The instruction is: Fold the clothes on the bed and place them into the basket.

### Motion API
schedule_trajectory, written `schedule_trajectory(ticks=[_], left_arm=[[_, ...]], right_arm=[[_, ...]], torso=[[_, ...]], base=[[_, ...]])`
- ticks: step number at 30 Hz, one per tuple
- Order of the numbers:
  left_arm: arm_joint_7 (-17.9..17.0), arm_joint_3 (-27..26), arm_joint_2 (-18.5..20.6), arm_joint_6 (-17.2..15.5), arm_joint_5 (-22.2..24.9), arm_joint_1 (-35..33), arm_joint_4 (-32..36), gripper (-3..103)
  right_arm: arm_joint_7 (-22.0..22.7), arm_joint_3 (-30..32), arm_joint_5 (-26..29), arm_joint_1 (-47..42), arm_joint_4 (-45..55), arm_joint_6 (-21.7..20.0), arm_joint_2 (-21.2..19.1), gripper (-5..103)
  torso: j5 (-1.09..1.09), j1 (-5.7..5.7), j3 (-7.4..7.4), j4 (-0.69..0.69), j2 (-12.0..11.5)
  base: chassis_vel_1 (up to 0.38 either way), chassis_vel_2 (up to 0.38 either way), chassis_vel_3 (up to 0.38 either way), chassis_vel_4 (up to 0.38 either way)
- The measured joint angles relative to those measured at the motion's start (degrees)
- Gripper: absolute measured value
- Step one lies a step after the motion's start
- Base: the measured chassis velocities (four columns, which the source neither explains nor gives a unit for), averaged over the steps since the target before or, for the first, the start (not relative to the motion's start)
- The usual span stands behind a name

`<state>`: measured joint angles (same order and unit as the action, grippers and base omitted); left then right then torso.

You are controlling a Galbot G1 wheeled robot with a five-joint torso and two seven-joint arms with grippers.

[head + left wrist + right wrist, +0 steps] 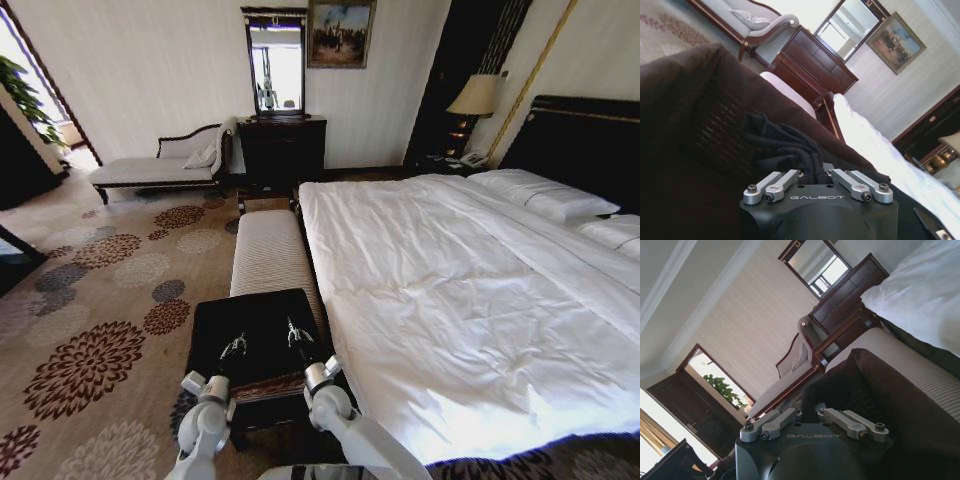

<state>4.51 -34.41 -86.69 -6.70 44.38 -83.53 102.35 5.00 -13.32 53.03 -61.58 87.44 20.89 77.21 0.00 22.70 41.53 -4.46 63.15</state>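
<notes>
The basket [203, 330], dark wicker with black lining, stands at the foot corner of the bed [450, 290], whose white duvet lies bare. Both my grippers hang over the basket's opening: the left gripper [233, 348] toward its left side, the right gripper [297, 333] toward its right. In the left wrist view the clothes [785, 145], a bunched black garment, lie inside the basket against its woven wall [715, 125] and reach right up to the left gripper's front. In the right wrist view the basket wall [890, 390] rises just past the right gripper.
A white striped bench [265, 250] runs along the bed's foot just beyond the basket. Farther back stand a dark dresser with mirror [282, 145] and a white chaise longue [160, 165]. Patterned carpet [100, 300] spreads open to the left.
</notes>
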Motion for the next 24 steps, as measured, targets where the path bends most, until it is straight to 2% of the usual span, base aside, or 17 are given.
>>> schedule_trajectory(ticks=[1,2,4,5,6,7,8,9,11,12,13,15,16,17,21,22,24], left_arm=[[-0.3,0.2,0.1,0.6,-1.8,0.2,-0.3,14],[-0.3,0.2,0.1,0.6,-1.8,0.2,-0.3,14],[-0.7,0.6,0.6,3.2,-9.2,0.6,-1.5,25],[-0.7,0.7,0.9,3.8,-11.4,0.6,-1.9,30],[-0.7,0.7,0.9,3.8,-11.4,0.6,-1.9,30],[-1.0,0.9,1.3,4.3,-14.7,0.6,-2.5,36],[-1.3,0.9,1.6,4.3,-16.0,0.5,-2.8,41],[-1.6,0.9,1.8,4.2,-16.7,0.4,-3.1,46],[-1.7,0.8,1.9,4.1,-16.8,0.3,-3.1,46],[-1.9,0.6,2.1,3.8,-17.0,0.2,-3.1,52],[-2.1,0.5,2.2,3.4,-17.0,0.0,-2.6,57],[-2.3,0.4,2.3,2.7,-17.1,-0.3,-1.8,68],[-2.5,0.3,2.4,2.2,-17.3,-0.4,-1.4,68],[-2.5,0.3,2.4,2.2,-17.3,-0.4,-1.4,68],[-3.9,0.1,2.5,0.1,-18.7,-0.7,-0.4,89],[-3.9,0.1,2.5,0.1,-18.7,-0.7,-0.4,89],[-5.3,-0.8,2.6,-1.5,-19.0,-1.5,2.4,98]], right_arm=[[-0.4,0.0,-0.1,0.0,-0.2,0.0,0.0,9],[-0.4,0.0,-0.1,0.0,-0.2,0.0,0.0,9],[-0.9,0.0,-0.4,-0.1,-0.4,0.1,-0.1,19],[-1.0,0.0,-0.6,-0.2,-0.5,0.1,-0.2,19],[-1.0,0.0,-0.6,-0.2,-0.5,0.1,-0.2,19],[-1.1,-0.1,-1.0,-0.4,-0.6,0.1,-0.4,19],[-1.2,0.0,-1.2,-0.5,-0.6,0.1,-0.5,30],[-1.2,0.0,-1.4,-0.6,-0.5,0.1,-0.6,36],[-1.2,0.0,-1.5,-0.7,-0.5,0.1,-0.7,36],[-1.2,0.1,-1.5,-0.7,-0.3,0.2,-0.7,47],[-1.3,0.2,-1.6,-0.8,-0.1,0.2,-0.8,47],[-1.3,0.2,-1.6,-0.9,0.3,0.2,-0.7,58],[-1.3,0.2,-1.7,-0.9,0.4,0.2,-0.7,63],[-1.3,0.2,-1.7,-0.9,0.4,0.2,-0.7,63],[-1.3,0.1,-2.4,-1.3,0.6,0.3,-0.5,79],[-1.3,0.1,-2.4,-1.3,0.6,0.3,-0.5,79],[-1.3,0.4,-2.7,-1.7,1.0,0.3,-0.4,90]], torso=[[0.00,0.00,0.00,0.00,0.0],[0.00,0.00,0.00,0.00,0.0],[0.00,0.00,0.00,0.00,0.0],[0.00,0.00,0.00,0.00,0.0],[0.00,0.00,0.00,0.00,0.0],[0.00,0.00,0.00,0.00,0.0],[0.00,0.00,0.00,0.00,0.0],[0.00,0.00,0.00,0.01,0.0],[0.00,0.00,0.00,0.01,0.0],[0.00,0.00,0.00,0.00,0.0],[0.00,0.00,0.00,0.00,0.0],[0.00,0.00,0.00,0.00,0.0],[0.00,0.00,0.00,0.01,0.0],[0.00,0.00,0.00,0.01,0.0],[-0.01,0.00,0.00,0.00,0.0],[-0.01,0.00,0.00,0.00,0.0],[-0.01,0.00,0.00,0.00,0.0]], base=[[0.000,0.000,0.000,0.000],[0.000,0.000,0.000,0.000],[0.000,0.000,0.000,0.000],[0.000,0.000,0.000,0.000],[0.000,0.000,0.000,0.000],[0.000,0.000,0.000,0.000],[0.000,0.000,0.000,0.000],[0.000,0.000,0.000,0.000],[0.000,0.000,0.000,0.000],[0.000,0.000,0.000,0.000],[0.000,0.000,0.000,0.000],[0.000,0.000,0.000,0.000],[0.000,0.000,0.000,0.000],[0.000,0.000,0.000,0.000],[0.000,0.000,0.000,0.000],[0.000,0.000,0.000,0.000],[0.000,0.000,0.000,0.000]])
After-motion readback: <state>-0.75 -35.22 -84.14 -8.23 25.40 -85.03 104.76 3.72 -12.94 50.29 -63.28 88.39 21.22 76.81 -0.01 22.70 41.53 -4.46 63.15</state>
